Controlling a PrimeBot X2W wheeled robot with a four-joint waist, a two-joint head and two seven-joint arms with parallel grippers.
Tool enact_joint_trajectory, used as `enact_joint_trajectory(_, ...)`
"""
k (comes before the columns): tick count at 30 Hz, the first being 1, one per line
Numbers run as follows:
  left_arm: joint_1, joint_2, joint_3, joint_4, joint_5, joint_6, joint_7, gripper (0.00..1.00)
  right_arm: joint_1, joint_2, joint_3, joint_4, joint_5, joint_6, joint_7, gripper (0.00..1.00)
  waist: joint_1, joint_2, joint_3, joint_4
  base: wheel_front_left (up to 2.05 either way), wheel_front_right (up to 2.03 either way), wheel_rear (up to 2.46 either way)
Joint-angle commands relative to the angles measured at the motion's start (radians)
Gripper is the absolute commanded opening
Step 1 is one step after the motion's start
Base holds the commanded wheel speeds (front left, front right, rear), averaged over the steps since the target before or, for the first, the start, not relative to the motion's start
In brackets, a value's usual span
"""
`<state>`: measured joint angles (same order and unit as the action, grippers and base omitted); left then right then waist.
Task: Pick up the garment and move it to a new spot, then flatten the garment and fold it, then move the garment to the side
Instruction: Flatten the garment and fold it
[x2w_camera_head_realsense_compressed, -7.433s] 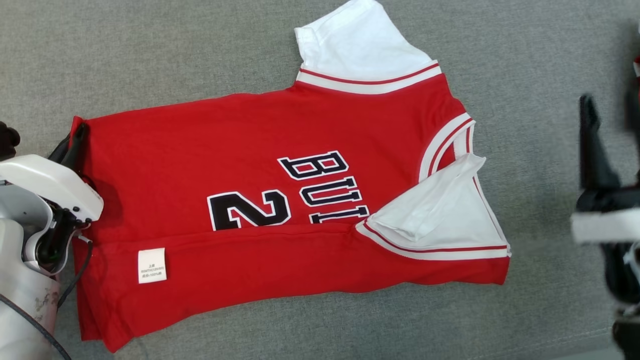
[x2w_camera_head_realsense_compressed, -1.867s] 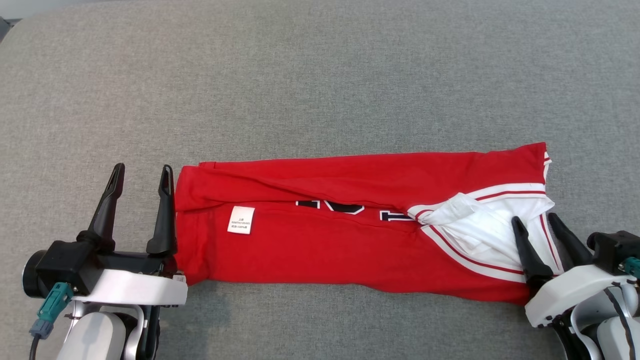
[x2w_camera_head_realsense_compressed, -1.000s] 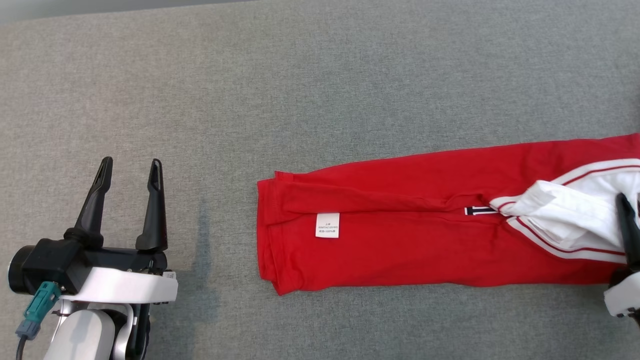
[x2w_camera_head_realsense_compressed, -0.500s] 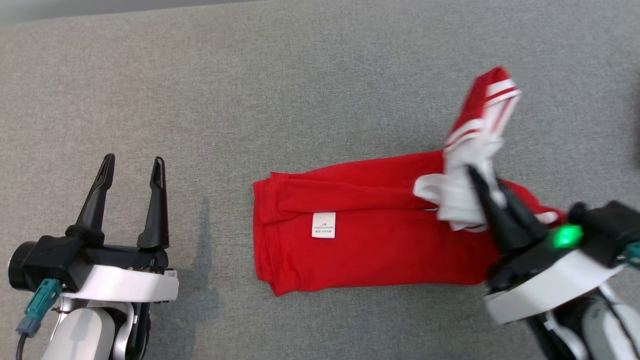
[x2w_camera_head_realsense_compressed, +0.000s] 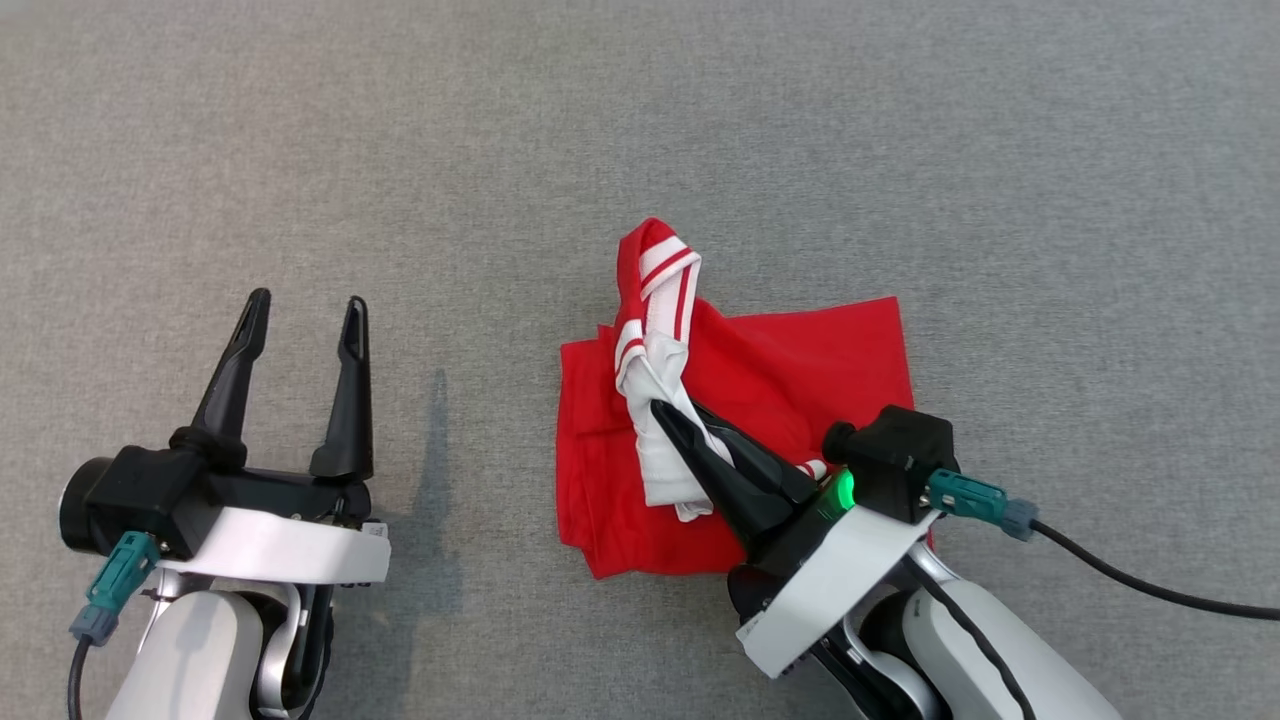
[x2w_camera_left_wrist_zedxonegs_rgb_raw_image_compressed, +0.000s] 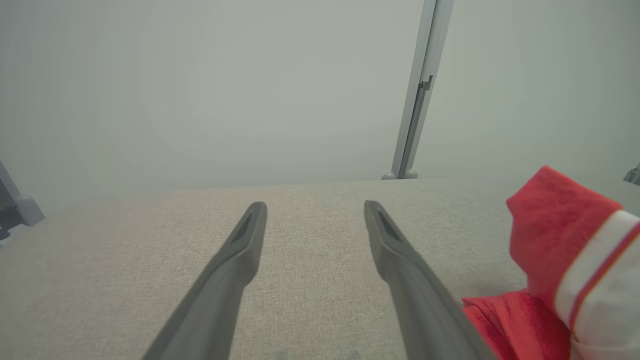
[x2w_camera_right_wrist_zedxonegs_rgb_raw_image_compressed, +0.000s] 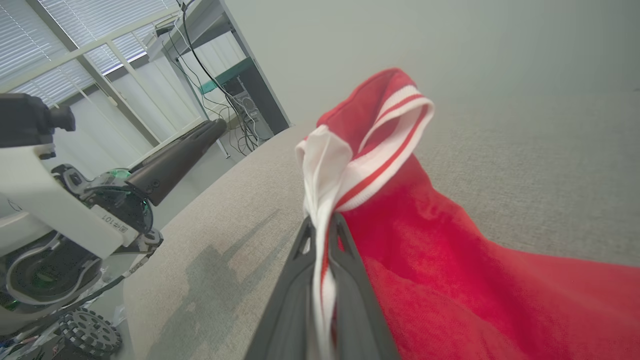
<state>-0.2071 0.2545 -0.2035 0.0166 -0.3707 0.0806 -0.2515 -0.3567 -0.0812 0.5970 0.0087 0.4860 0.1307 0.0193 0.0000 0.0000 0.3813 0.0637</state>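
Head view: left pincer (x2w_camera_head_realsense_compressed: 306, 300) sat near left on the grey counter (x2w_camera_head_realsense_compressed: 500, 150), fingers spread wide, empty, well apart from the garment (x2w_camera_head_realsense_compressed: 800, 370). Red garment lay doubled over mid-counter. Right pincer (x2w_camera_head_realsense_compressed: 665, 412) was clamped on its white-striped end, raised above the red layer.

Garment (x2w_camera_head_realsense_compressed: 800, 370): red jersey with white sleeve fabric and red-and-white striped trim, bunched into a short multi-layer stack lying on the grey fabric counter (x2w_camera_head_realsense_compressed: 640, 120), about mid-surface. The lower red layers sit roughly flat, with uneven edges at the near-left corner. One end, the white sleeve and striped band, is raised off the stack over its left part as a twisted peak leaning away from the robot, pinched tight by the right gripper (x2w_camera_head_realsense_compressed: 662, 410), fingers pressed together on the white cloth.
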Motion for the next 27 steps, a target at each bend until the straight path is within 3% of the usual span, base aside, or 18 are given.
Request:
enact_joint_trajectory(1, -0.021, -0.004, -0.001, 0.01, 0.003, -0.008, -0.006, 1.0, -0.03, 0.005, 0.014, 0.062, 0.009, 0.0, -0.031, 0.0, 0.0, 0.0, 0.012, 0.019, 0.0, 0.0, 0.0)
enact_joint_trajectory(5, -0.03, -0.01, -0.001, 0.02, 0.006, -0.011, -0.008, 1.0, -0.058, 0.014, 0.031, 0.145, 0.028, 0.0, -0.062, 0.0, 0.0, 0.0, 0.018, 0.027, 0.0, 0.0, 0.0)
enact_joint_trajectory(6, -0.032, -0.013, -0.001, 0.023, 0.007, -0.014, -0.008, 1.0, -0.066, 0.017, 0.036, 0.163, 0.034, 0.0, -0.072, 0.04, 0.0, 0.0, 0.02, 0.029, 0.0, 0.0, 0.0)
enact_joint_trajectory(7, -0.033, -0.014, 0.0, 0.026, 0.009, -0.016, -0.009, 1.0, -0.075, 0.018, 0.041, 0.177, 0.036, 0.0, -0.085, 0.39, 0.0, 0.0, 0.022, 0.03, 0.0, 0.0, 0.0)
enact_joint_trajectory(8, -0.032, -0.015, 0.001, 0.029, 0.009, -0.018, -0.01, 1.0, -0.079, 0.021, 0.046, 0.184, 0.054, 0.0, -0.099, 0.97, 0.0, 0.0, 0.023, 0.03, 0.0, 0.0, 0.0)
enact_joint_trajectory(13, -0.035, -0.016, 0.011, 0.043, 0.013, -0.023, -0.011, 1.0, -0.097, 0.02, 0.052, 0.152, 0.128, 0.0, -0.159, 1.0, 0.0, 0.0, 0.02, 0.023, 0.0, 0.0, 0.0)
enact_joint_trajectory(17, -0.035, -0.015, 0.019, 0.048, 0.019, -0.026, -0.012, 1.0, -0.083, -0.017, 0.018, 0.082, 0.172, 0.0, -0.192, 1.0, 0.0, 0.0, 0.01, 0.012, 0.0, 0.0, 0.0)
enact_joint_trajectory(21, -0.028, -0.014, 0.027, 0.047, 0.022, -0.025, -0.012, 1.0, -0.052, -0.062, -0.059, 0.006, 0.186, 0.0, -0.21, 1.0, 0.0, 0.0, 0.001, -0.001, 0.0, 0.0, 0.0)
enact_joint_trajectory(27, -0.01, -0.01, 0.04, 0.042, 0.03, -0.023, -0.012, 1.0, 0.038, -0.121, -0.262, -0.101, 0.144, 0.0, -0.214, 1.0, 0.0, 0.0, -0.015, -0.019, 0.0, 0.0, 0.0)
